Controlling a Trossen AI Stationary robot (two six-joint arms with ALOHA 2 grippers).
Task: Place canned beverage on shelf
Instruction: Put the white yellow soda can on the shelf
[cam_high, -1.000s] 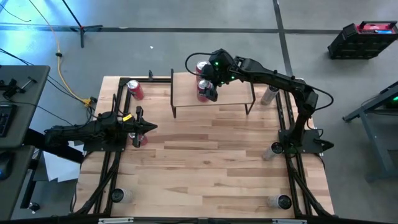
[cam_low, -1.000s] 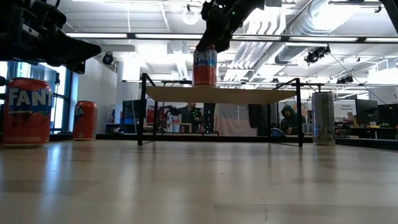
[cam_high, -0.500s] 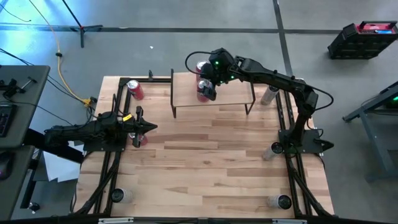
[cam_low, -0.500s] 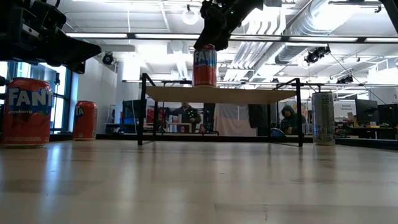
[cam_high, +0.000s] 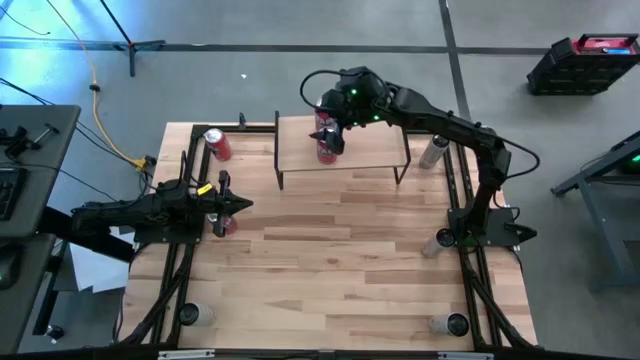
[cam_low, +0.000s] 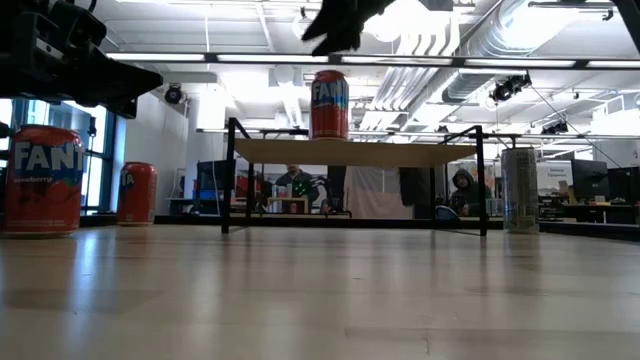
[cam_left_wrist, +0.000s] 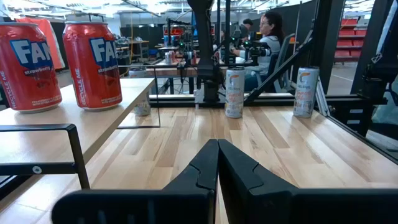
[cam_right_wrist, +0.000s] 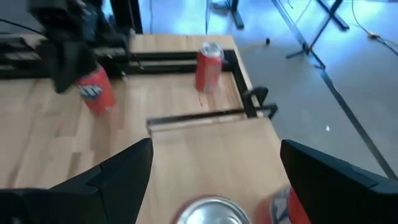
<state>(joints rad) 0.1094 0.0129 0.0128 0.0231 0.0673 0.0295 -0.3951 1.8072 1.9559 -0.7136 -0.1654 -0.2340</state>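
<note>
Your right gripper (cam_low: 335, 30) hangs above the can (cam_low: 329, 104), fingers spread wide and holding nothing. The can stands upright on the shelf (cam_low: 400, 152); from above the arm partly hides it. Your left gripper (cam_high: 228, 203) waits pinched together, empty, beside another can (cam_low: 42, 180).

Glossy metal can (cam_low: 329, 104), wooden shelf (cam_low: 350, 151)

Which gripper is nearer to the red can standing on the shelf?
The right. The right gripper hovers just above the red can on the shelf, jaws open. The left gripper waits far off, low over the table's left side, jaws shut.
</note>
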